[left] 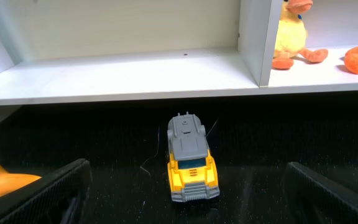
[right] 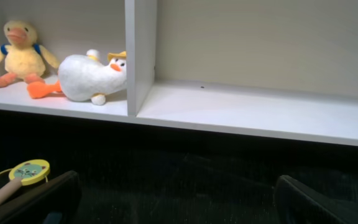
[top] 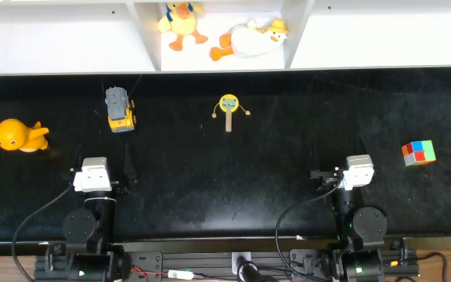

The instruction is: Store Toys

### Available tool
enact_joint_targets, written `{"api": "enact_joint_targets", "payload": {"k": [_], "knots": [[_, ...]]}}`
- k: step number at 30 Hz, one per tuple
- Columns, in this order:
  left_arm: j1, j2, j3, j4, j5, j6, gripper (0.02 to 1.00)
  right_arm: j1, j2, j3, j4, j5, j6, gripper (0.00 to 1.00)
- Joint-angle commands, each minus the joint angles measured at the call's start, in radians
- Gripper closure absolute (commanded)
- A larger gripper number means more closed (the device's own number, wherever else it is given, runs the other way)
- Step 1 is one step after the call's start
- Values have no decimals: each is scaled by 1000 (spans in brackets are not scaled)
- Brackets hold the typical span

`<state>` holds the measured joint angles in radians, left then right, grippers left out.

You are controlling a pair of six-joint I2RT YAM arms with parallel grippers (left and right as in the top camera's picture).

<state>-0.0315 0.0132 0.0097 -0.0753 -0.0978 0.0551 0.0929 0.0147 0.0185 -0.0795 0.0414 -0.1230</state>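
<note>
Truck on table — 2 plush ducks (yellow, white) shelved

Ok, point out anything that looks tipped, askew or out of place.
The white plush duck lies on its side in the middle shelf compartment, beside the seated yellow plush duck. The orange duck, toy truck, rattle and colour cube sit out on the black table, not shelved. Nothing looks spilled or damaged.

left hand: spread wide | right hand: spread wide | arms folded back
</note>
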Motion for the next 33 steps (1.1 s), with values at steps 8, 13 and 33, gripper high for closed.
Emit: {"api": "enact_joint_targets", "payload": {"k": [8, 13, 33], "knots": [[-4, -10, -2, -2, 3, -3, 23, -2, -11, -14, 5, 1, 11, 5], [7, -7, 45, -28, 7, -3, 23, -2, -11, -14, 5, 1, 11, 7], [423, 737, 748, -558, 412, 137, 25, -2, -11, -14, 5, 1, 11, 5]]}}
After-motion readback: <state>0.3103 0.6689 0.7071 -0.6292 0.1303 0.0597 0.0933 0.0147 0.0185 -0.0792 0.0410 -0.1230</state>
